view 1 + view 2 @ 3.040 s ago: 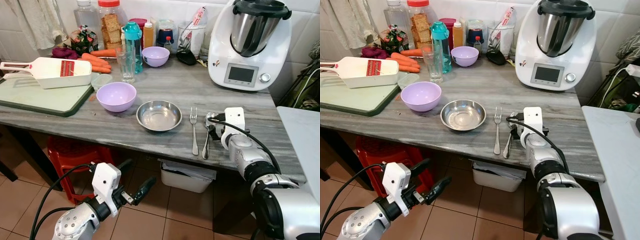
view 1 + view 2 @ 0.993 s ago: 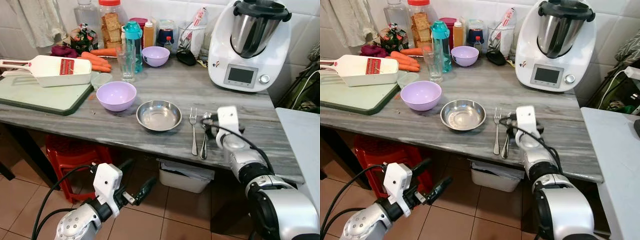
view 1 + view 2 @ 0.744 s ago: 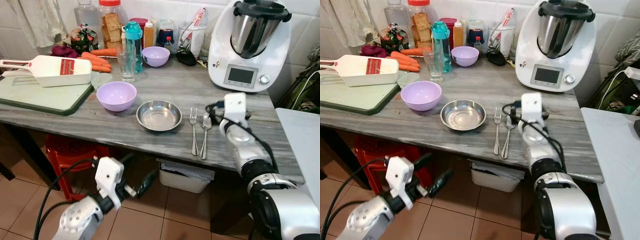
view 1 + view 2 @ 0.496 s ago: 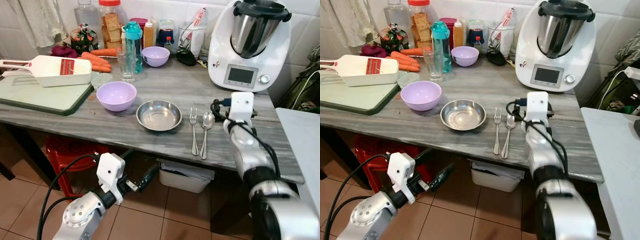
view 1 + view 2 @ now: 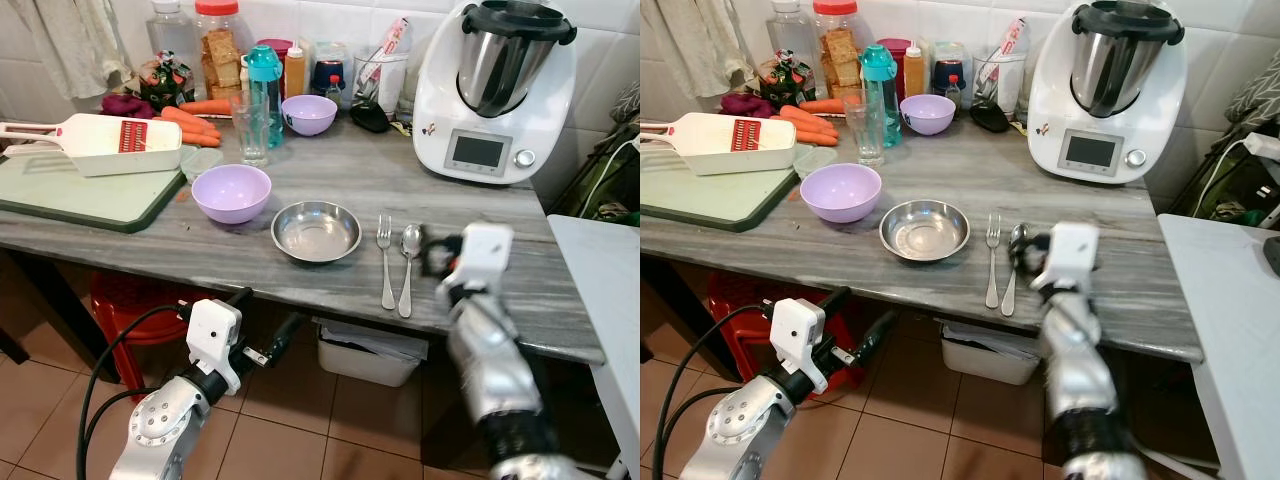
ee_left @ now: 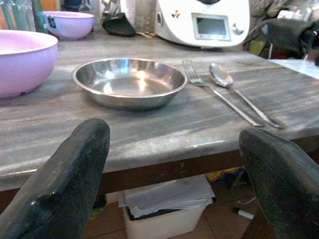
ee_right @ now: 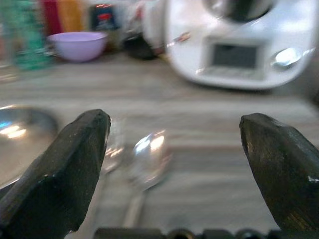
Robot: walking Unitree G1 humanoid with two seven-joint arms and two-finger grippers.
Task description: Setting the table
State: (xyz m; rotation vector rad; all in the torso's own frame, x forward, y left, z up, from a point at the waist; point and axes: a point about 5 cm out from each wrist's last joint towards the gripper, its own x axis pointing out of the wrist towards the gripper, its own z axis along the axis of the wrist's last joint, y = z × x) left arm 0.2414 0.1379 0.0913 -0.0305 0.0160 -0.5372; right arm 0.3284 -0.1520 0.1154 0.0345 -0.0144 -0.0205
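We've got the place setting mid-frame on the grey marble counter [image 5: 330, 180]: steel bowl [image 5: 317, 230], shiny, shallow, w/ nothing in it. Just right of it, fork [image 5: 386, 262] and spoon [image 5: 407, 265] lie side by side, close but apart, handles toward the counter's front edge. Both slim, polished metal, tines and spoon bowl pointing to the back wall. Lilac bowl [image 5: 231, 192] sits left of the steel one; a smaller lilac bowl [image 5: 309, 114] further back, near the teal bottle [image 5: 265, 80]. White food processor [image 5: 492, 90] upper right.

Right gripper [image 5: 432, 258], lower right of centre, is blurred, just right of the spoon; fingers spread wide in its wrist view, spoon seen between them, nothing held. Left gripper [image 5: 268, 330] lower left, below the counter edge, arm angled up toward it, fingers [image 6: 65, 174] spread wide, holding nothing.
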